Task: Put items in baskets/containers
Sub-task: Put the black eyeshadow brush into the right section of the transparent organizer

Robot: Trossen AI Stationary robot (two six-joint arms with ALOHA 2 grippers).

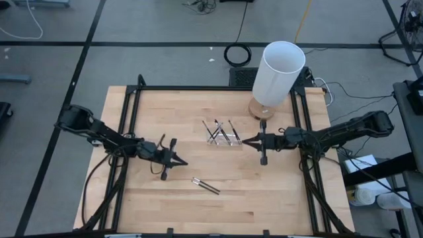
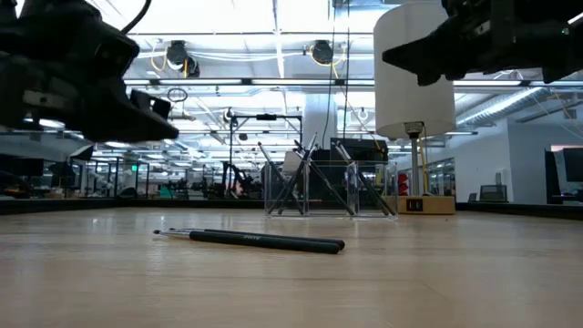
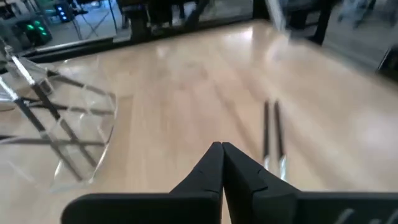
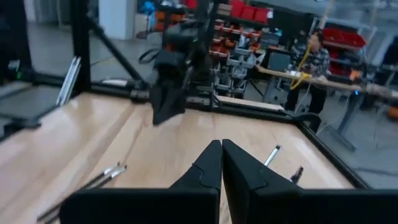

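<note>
A small clear tray [image 1: 221, 135] stands at the table's middle and holds several thin dark sticks [image 1: 218, 130]. They lean crossed against its walls [image 2: 314, 182]. Two more sticks [image 1: 206, 186] lie flat side by side on the wood, nearer the front edge [image 2: 250, 240]. My left gripper [image 1: 182, 162] hovers shut and empty left of the tray, above the table, with the loose pair [image 3: 272, 134] ahead of it. My right gripper [image 1: 244, 140] hangs shut and empty just right of the tray, clear of the table.
A tall white cylinder [image 1: 279, 71] on a round wooden base [image 1: 261, 109] stands behind the tray at the far right. A black frame [image 1: 198, 89] borders the table. A person [image 4: 317, 56] is in the room beyond. Bare wood lies along the front edge.
</note>
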